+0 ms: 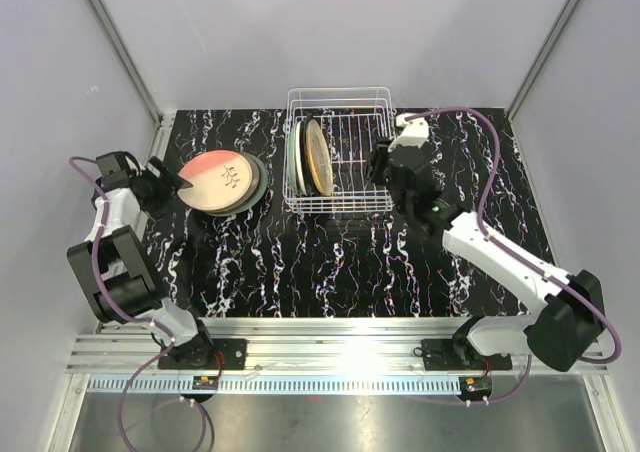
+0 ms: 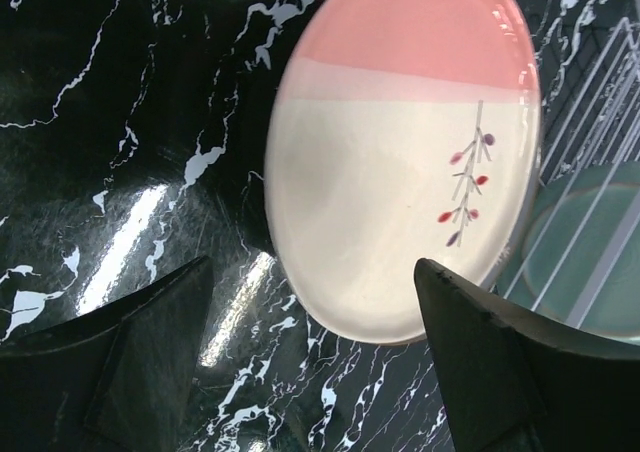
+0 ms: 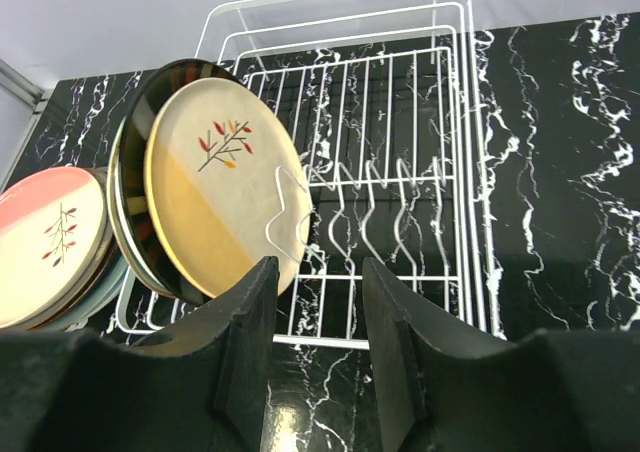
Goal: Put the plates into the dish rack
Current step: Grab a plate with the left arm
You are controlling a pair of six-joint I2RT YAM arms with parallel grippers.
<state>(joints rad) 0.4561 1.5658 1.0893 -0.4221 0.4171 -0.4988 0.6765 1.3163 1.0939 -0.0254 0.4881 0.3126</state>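
A pink plate with a leaf motif point(image 1: 218, 180) tops a small stack on the table, left of the dish rack point(image 1: 340, 102). A pale green plate point(image 1: 259, 187) lies under it. My left gripper point(image 1: 178, 184) is open at the pink plate's left rim. In the left wrist view the pink plate point(image 2: 400, 152) lies just past my open left gripper point(image 2: 312, 307), untouched. A cream plate point(image 1: 319, 157) and others stand on edge in the rack's left end. My right gripper point(image 1: 381, 162) is open and empty beside the rack's right side.
In the right wrist view the rack point(image 3: 430, 102) shows free divider prongs right of the cream plate point(image 3: 225, 187), with a dark plate point(image 3: 140, 132) behind it. My right gripper point(image 3: 320, 272) hangs over the rack's right end. Grey walls enclose the black marbled table point(image 1: 330, 262).
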